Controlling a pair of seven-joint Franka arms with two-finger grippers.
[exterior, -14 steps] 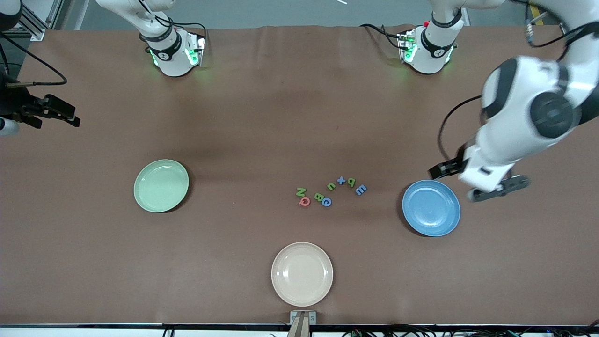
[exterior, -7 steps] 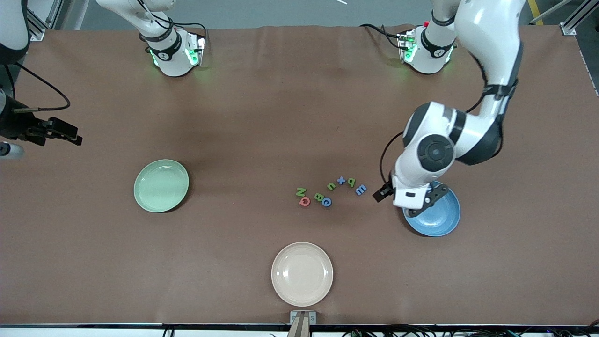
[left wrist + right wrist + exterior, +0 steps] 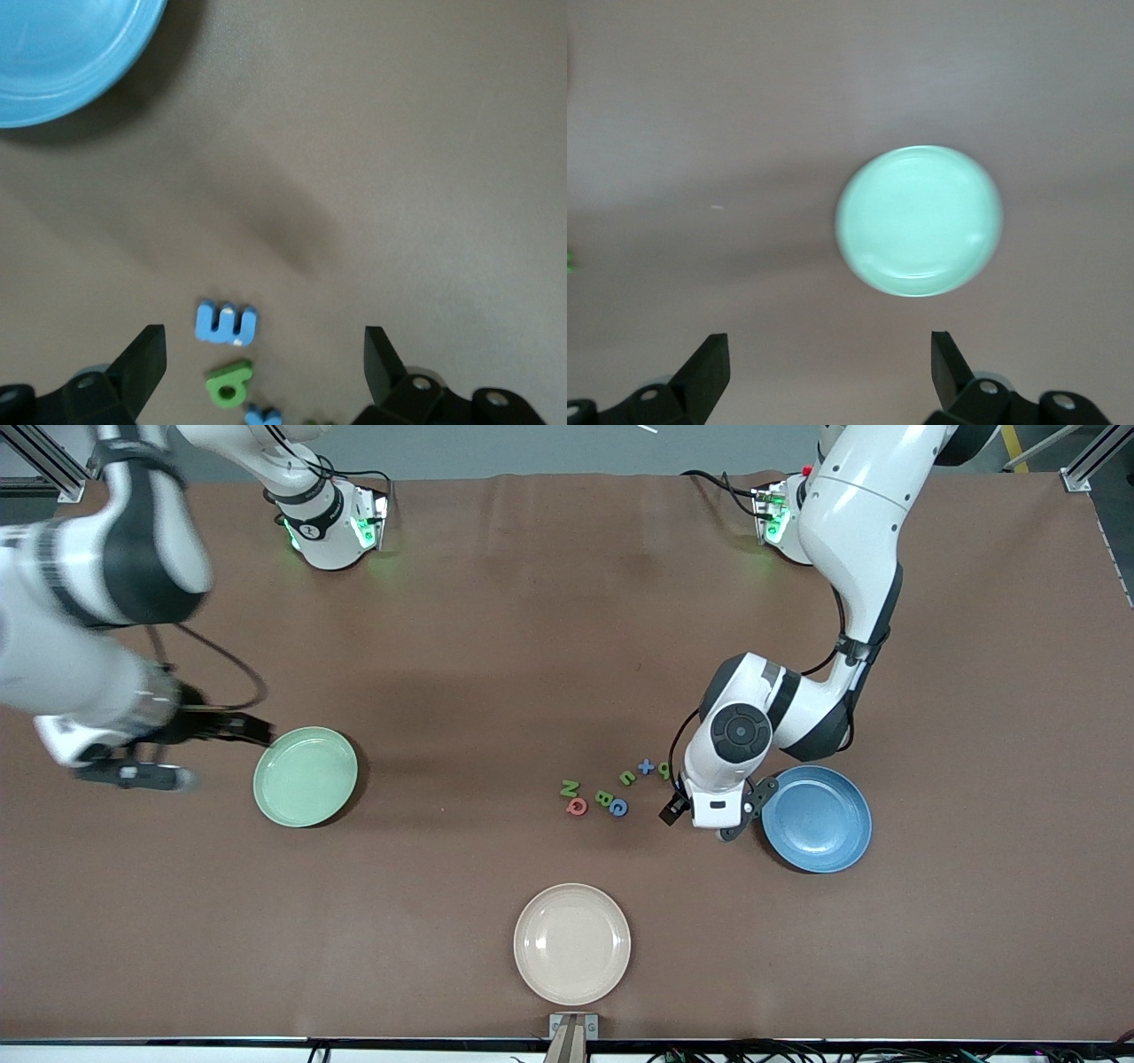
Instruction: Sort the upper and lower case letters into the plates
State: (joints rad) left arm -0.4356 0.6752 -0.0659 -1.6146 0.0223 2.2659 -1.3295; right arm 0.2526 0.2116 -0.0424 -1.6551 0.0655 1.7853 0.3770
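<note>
Several small letters lie in a cluster mid-table: green N [image 3: 570, 786], pink Q [image 3: 577, 806], green B [image 3: 605, 797], blue G [image 3: 618, 807], green u [image 3: 627, 778], blue x [image 3: 646, 766]. The blue plate [image 3: 819, 821] lies toward the left arm's end, the mint green plate [image 3: 306, 776] toward the right arm's end. My left gripper [image 3: 706, 819] is open and empty, over the table between the letters and the blue plate. Its wrist view shows a blue m [image 3: 225, 323] and a green b [image 3: 229, 383] between its fingers [image 3: 147, 359]. My right gripper [image 3: 190, 755] is open and empty, beside the mint plate [image 3: 920, 220].
A cream-beige plate [image 3: 572, 943] lies near the table's front edge, nearer to the camera than the letters. The blue plate's rim [image 3: 106, 75] shows in the left wrist view. Both arm bases stand along the table's back edge.
My left arm swung from outside the blue plate across it to the letters. My right arm moved in from the table's end to beside the mint plate. No letter has moved.
</note>
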